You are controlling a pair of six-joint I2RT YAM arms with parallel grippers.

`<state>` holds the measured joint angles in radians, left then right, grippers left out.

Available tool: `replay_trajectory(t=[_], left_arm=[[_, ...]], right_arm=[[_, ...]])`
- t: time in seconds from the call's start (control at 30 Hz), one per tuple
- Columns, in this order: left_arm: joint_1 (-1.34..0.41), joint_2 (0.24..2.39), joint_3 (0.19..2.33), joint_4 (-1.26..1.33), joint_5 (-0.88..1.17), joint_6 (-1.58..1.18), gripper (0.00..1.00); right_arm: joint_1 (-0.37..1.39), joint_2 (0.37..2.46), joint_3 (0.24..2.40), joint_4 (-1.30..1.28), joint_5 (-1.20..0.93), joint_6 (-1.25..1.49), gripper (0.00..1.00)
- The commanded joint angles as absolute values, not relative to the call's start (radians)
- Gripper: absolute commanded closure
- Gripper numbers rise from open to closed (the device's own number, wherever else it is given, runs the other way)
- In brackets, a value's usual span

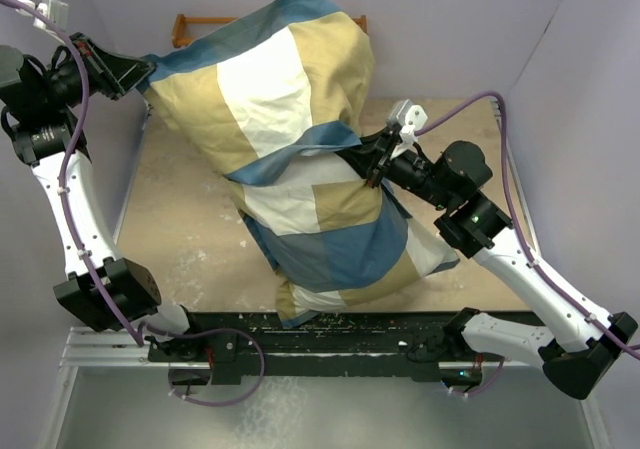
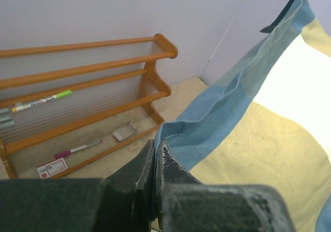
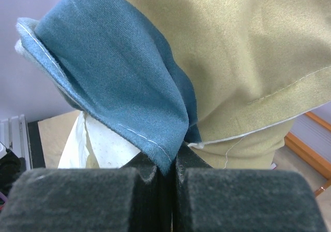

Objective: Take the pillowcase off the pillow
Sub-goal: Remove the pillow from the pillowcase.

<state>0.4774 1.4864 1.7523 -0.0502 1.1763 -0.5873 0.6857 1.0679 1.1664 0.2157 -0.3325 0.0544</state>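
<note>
my left gripper (image 2: 156, 148) is pinched shut on a blue corner of the pillowcase (image 2: 248, 139), holding it up at the far left near the wooden rack (image 2: 103, 61). my right gripper (image 3: 173, 162) is clamped on a blue fold of the same cover, over the middle of the table (image 1: 190, 219). the pillowcase bulges between them, its lower end down on the table. the pillow (image 3: 106, 147) shows white and speckled under that fold.
</note>
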Motion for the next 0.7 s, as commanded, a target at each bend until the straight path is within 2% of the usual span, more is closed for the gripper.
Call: replay_trajectory(t=[0.0,0.37,0.5,0.67], left_arm=[[0.479,1.458,1.76,0.086,1.206,-0.672,1.0],[0.489,1.476,2.043,0.118,1.009,-0.684,1.0],[0.489,1.465,2.06,0.113,0.97,-0.67,1.0],[0.487,1.465,2.029,0.031,0.776,-0.572,1.0]], right_arm=[[0.687,1.041,1.222,0.323,-0.366,0.074,1.0],[0.686,1.072,1.206,0.212,-0.277,0.078,1.0],[0.687,1.093,1.224,0.189,-0.226,0.046,1.0],[0.687,1.065,1.242,0.18,-0.373,0.069,1.0]])
